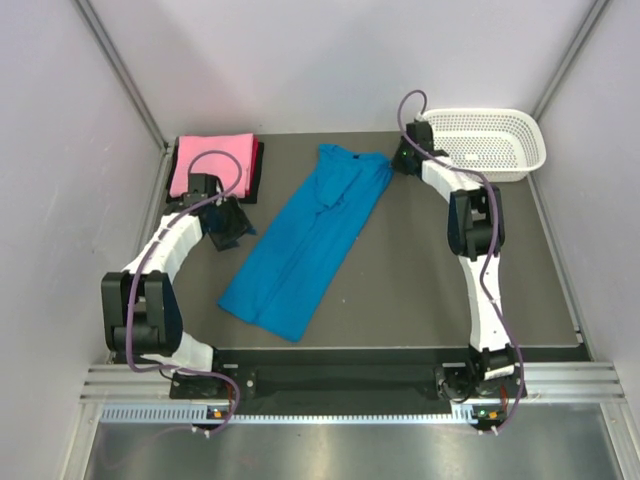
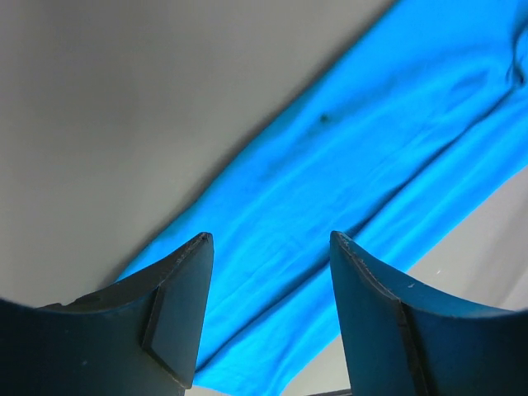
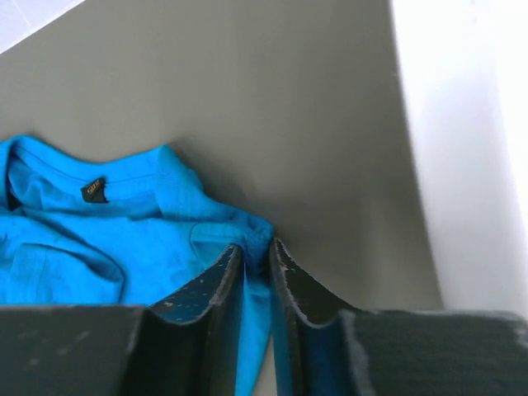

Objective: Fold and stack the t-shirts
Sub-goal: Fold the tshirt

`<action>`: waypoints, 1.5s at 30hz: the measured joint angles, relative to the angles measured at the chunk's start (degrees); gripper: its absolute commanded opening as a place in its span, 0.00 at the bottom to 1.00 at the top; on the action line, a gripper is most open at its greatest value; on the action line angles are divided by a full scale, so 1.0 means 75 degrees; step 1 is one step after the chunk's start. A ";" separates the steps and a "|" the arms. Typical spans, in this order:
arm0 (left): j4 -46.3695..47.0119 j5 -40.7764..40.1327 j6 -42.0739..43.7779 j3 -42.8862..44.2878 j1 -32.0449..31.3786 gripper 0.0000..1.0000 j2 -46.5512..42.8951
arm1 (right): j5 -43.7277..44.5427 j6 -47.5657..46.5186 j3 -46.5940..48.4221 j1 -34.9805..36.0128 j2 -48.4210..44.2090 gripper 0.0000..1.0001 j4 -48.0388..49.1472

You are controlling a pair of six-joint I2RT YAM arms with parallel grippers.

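Note:
A turquoise-blue t-shirt [image 1: 310,240] lies folded lengthwise in a long strip, running diagonally across the middle of the grey table. Its collar end points to the back. My right gripper [image 1: 397,160] is shut on a bunched fold of that shirt [image 3: 99,239] at its far right corner; in the right wrist view cloth fills the narrow gap at the gripper [image 3: 257,247]. My left gripper [image 1: 235,228] hangs open over the strip's left edge, and its wrist view shows blue cloth [image 2: 346,190] below the gripper [image 2: 268,239]. A folded pink t-shirt [image 1: 210,163] rests on a dark maroon one [image 1: 256,175] at the back left.
A white perforated basket [image 1: 490,140] stands at the back right corner, just right of my right wrist. Grey walls close in the table on three sides. A white surface [image 3: 462,165] fills the right side of the right wrist view.

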 measured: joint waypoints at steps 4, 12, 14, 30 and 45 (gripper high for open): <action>0.0006 0.0108 0.0175 -0.0082 -0.0236 0.63 0.0000 | -0.0251 -0.0146 0.0181 -0.0085 -0.0003 0.32 -0.0265; 0.0003 0.0487 0.0580 -0.0452 -0.0283 0.63 -0.0230 | -0.0221 -0.0201 -0.0329 0.0038 -0.1107 0.41 -0.1128; 0.0052 0.0455 0.0644 -0.0568 -0.0283 0.63 -0.0446 | -0.0152 -0.0169 -0.0784 0.0187 -0.1786 0.43 -0.1192; 0.0122 0.0548 0.0519 -0.0726 0.0093 0.63 -0.1087 | 0.0883 0.4202 -0.7399 0.4339 -0.6423 0.42 -0.1180; 0.0119 0.0691 0.0493 -0.0726 0.0379 0.61 -0.0973 | 0.0825 0.7178 -0.8585 0.7597 -0.6604 0.40 0.0122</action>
